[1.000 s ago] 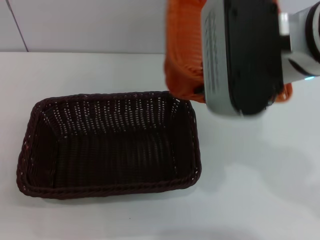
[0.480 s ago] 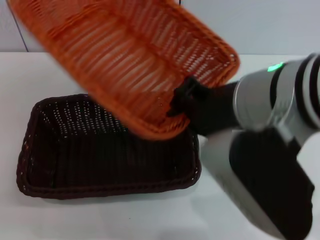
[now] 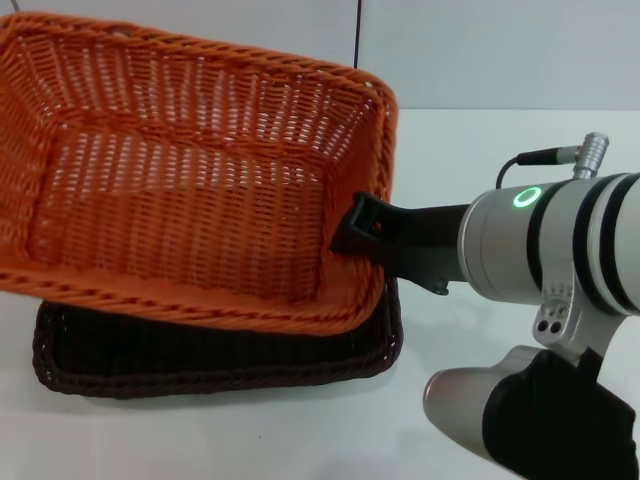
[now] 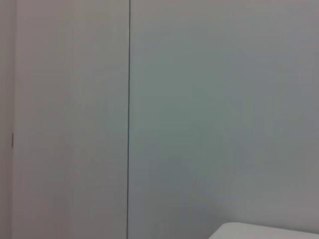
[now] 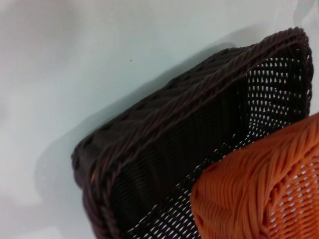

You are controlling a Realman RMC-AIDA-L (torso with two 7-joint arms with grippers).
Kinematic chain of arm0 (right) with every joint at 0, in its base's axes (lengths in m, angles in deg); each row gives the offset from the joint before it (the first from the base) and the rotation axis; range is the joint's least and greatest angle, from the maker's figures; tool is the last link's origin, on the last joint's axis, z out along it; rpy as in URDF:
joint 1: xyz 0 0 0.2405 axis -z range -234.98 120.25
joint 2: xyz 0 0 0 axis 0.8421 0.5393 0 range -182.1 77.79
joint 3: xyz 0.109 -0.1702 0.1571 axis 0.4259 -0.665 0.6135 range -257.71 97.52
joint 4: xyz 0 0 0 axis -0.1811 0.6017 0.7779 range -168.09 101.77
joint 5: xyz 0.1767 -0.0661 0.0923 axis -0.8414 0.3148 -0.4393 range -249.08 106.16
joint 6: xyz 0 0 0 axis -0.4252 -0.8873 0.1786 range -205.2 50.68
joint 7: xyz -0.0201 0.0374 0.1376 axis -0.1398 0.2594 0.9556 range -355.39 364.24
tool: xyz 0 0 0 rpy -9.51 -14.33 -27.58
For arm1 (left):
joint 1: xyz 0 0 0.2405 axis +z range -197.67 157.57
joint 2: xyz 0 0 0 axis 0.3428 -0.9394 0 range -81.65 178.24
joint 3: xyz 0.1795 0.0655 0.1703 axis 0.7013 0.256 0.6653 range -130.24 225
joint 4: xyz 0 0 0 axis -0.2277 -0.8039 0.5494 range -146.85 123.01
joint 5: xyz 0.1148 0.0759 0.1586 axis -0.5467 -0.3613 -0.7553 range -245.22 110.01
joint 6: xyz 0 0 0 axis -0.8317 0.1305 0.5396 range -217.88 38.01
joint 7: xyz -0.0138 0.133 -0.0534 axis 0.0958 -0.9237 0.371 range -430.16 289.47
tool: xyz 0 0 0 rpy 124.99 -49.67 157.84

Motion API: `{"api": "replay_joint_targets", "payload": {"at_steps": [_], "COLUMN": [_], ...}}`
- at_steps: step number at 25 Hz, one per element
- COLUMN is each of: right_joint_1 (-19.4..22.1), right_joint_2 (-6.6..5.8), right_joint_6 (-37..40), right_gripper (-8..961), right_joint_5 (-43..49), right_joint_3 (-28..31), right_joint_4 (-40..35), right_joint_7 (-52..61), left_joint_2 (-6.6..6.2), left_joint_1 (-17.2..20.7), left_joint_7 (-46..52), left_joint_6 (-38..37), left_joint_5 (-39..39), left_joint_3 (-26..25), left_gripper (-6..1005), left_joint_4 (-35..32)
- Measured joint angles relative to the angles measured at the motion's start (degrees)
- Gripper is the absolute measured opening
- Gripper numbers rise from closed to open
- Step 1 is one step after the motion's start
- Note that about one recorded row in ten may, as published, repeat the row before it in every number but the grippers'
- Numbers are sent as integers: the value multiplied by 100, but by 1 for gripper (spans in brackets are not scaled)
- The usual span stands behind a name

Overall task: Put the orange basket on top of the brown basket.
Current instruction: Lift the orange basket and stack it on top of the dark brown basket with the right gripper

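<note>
Now lowered, orange basket (image 3: 180, 190) covers brown basket (image 3: 200, 355).

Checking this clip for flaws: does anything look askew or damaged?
No damage shows. The orange basket, gripped at its rim by the right end effector, sits tilted over the brown basket, not seated level.

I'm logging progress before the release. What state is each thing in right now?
Bright orange woven wicker basket: held tilted over the dark one, not seated.
Dark brown woven wicker basket: upright on the white table, mostly covered.
Right gripper: shut on the orange basket's right wall.
Left gripper: not in view.
</note>
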Motion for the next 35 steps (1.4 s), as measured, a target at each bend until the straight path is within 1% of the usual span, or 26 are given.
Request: {"api": "replay_joint_targets", "payload": {"at_steps": [2,3,8,11,15,18,20,23,25,31,35], "right_joint_1": [40,81,178,225,300,408,446,610,803,953,1041], "right_joint_2": [2,5,10,6,-16,-50,-58,-62,-60,-51,-36], "right_joint_6": [-60,-221,-572,-657,-647,-603,-555,-370,-301,-311,-425], "right_gripper": [177,178,182,184,187,190,191,193,195,381,562], "right_joint_5": [127,267,505,474,472,478,495,557,607,618,619], "right_joint_3": [-53,-156,-388,-453,-564,-719,-761,-808,-864,-984,-1094], "right_joint_4": [88,234,451,462,402,218,152,-37,-137,-184,-213], "right_joint_7": [0,-2,36,192,395,863,944,976,978,975,952], "left_joint_2": [1,-1,-1,1,1,-2,-7,-18,-21,-33,-43], "left_joint_1": [0,-2,-9,-17,-21,-45,-65,-87,-95,-198,-232], "left_joint_7": [-1,-12,-21,-21,-14,-8,-7,-4,-2,-30,-45], "left_joint_6": [-7,-11,-12,-1,5,21,28,34,36,87,133], "left_joint_5": [165,216,236,239,241,261,287,300,302,320,320], "left_joint_3": [158,214,230,232,232,233,233,232,232,204,212], "left_gripper": [668,668,668,668,668,668,668,668,668,668,668], "left_joint_4": [33,40,42,42,42,39,40,43,43,-3,-16]}}
